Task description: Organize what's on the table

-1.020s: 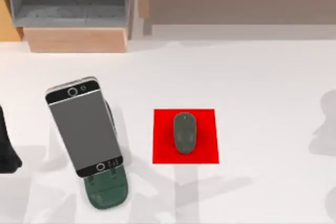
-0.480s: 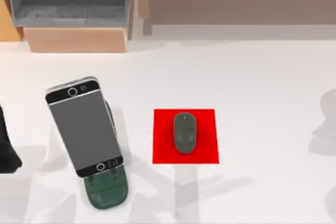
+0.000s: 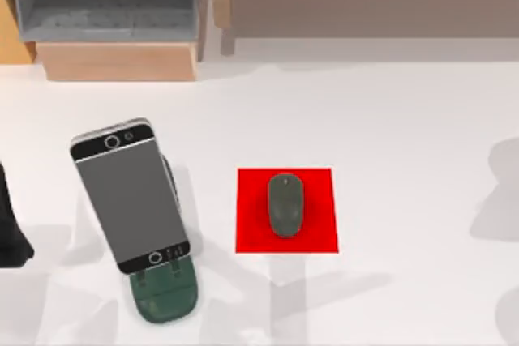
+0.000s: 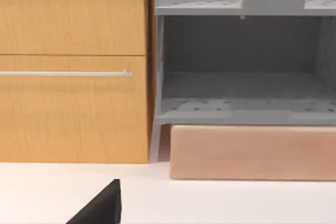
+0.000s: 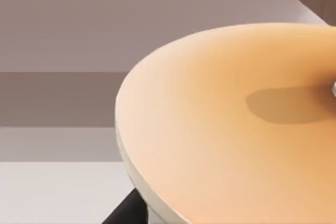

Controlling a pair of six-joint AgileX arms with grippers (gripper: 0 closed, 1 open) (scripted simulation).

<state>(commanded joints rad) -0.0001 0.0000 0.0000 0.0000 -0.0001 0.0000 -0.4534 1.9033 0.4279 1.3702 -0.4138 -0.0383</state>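
The table [image 3: 389, 119] spreads white under everything you see: near its middle a grey mouse [image 3: 285, 205] rests on a red mat [image 3: 251, 232], and to the left a phone [image 3: 130, 196] leans tilted on a dark green stand [image 3: 165, 297]. Your left arm [image 3: 10, 228] sits at the left edge. You cannot tell either gripper's opening; the right wrist view faces a round tan disc [image 5: 231, 129].
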